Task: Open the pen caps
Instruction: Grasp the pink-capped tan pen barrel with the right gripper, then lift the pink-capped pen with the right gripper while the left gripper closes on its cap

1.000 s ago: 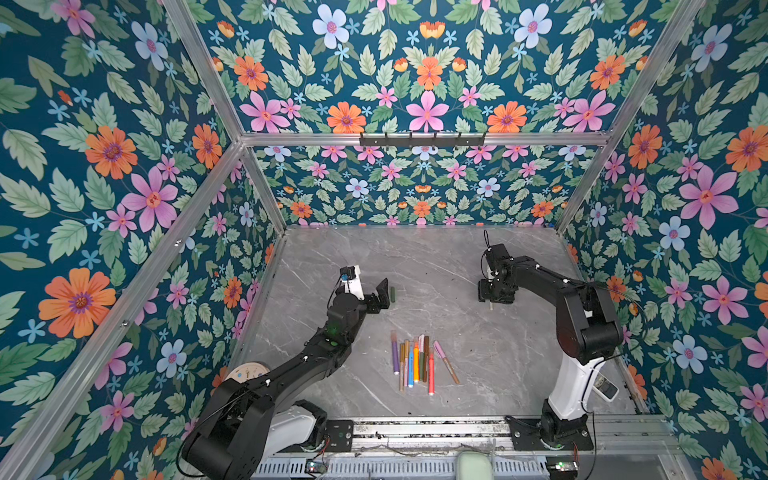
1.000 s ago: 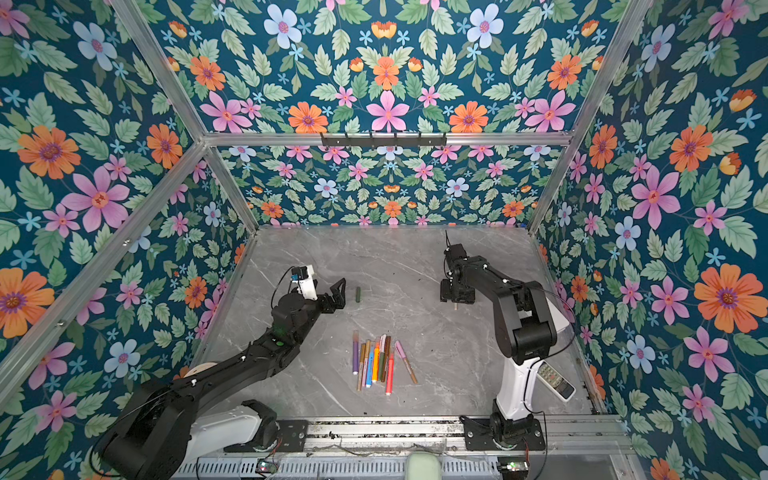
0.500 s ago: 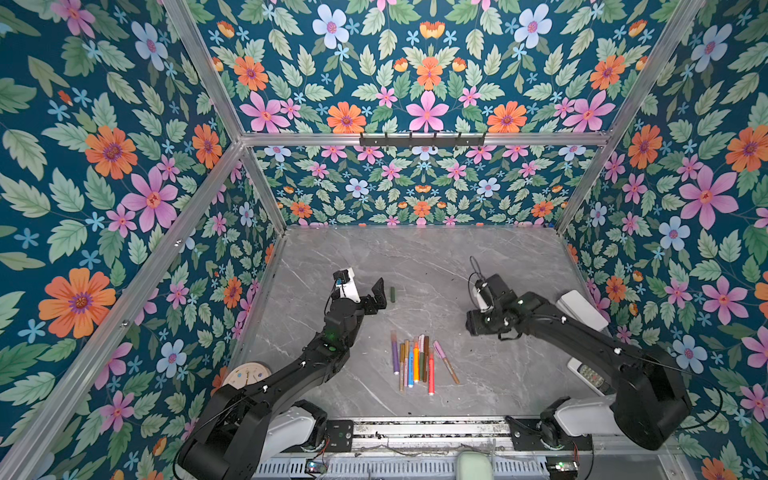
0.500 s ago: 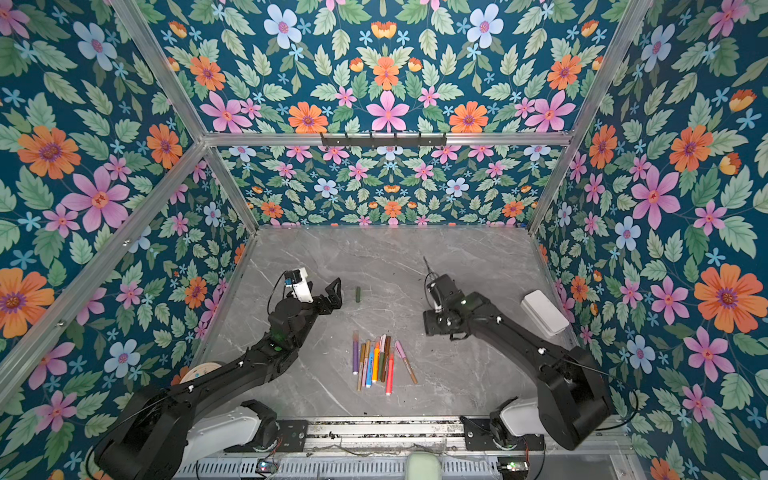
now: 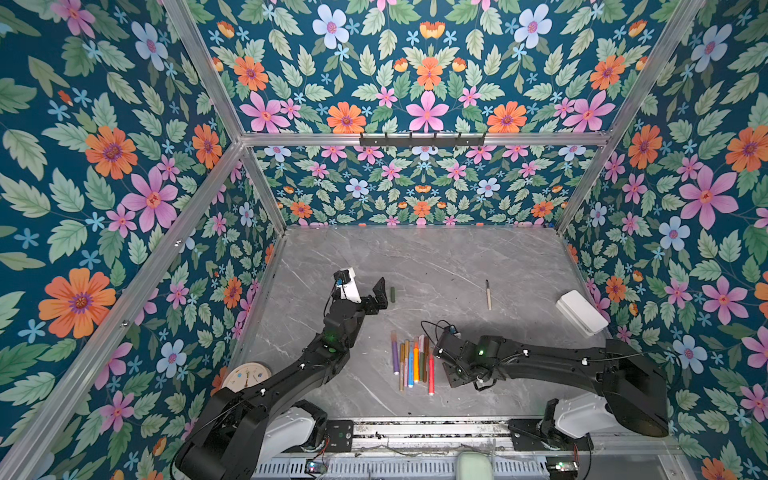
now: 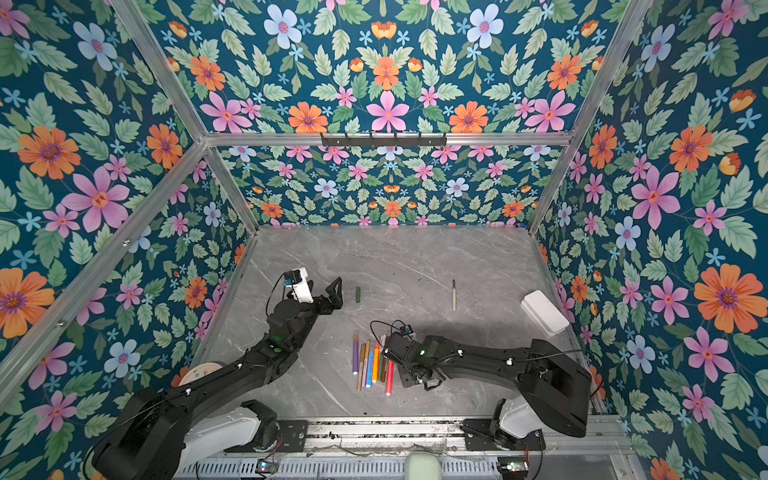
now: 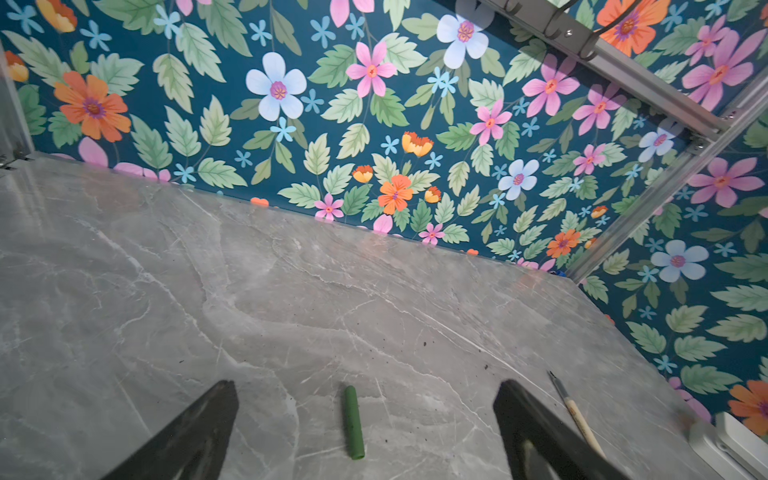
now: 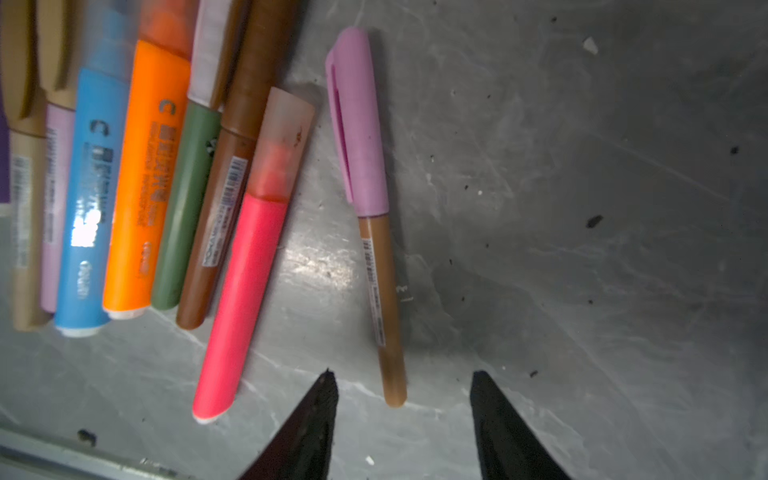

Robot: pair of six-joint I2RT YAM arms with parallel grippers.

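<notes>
- The right gripper (image 8: 402, 380) has its two black fingers (image 8: 318, 415) apart, and they hold nothing. The bare end of a thin brown pen with a pink plastic cap (image 8: 380, 291) sits in the gap. The fingers do not touch it.
- This is the big change. A second ago the right gripper was up at the far right of the grey marble table (image 5: 457, 257). Now its arm is stretched out low at the near side, and the fingers are less wide than they were.
- Just left of that pen lies the row of coloured marker pens (image 5: 411, 361). They all look like they have caps on.
- Where the right gripper used to be, a thin pale pen with a dark tip and no cap (image 5: 488, 296) now lies alone on the table.
- The left gripper (image 7: 365, 388) is wide open and holds nothing. It has hardly moved. A short dark green plastic cap (image 5: 392, 294) lies just to its right, not touching it.
- I think one pen is open and put down, and the pink cap (image 8: 359, 120) is next. The right fingers need to close on the brown end first. Then the left gripper can come over and pull the cap off.
</notes>
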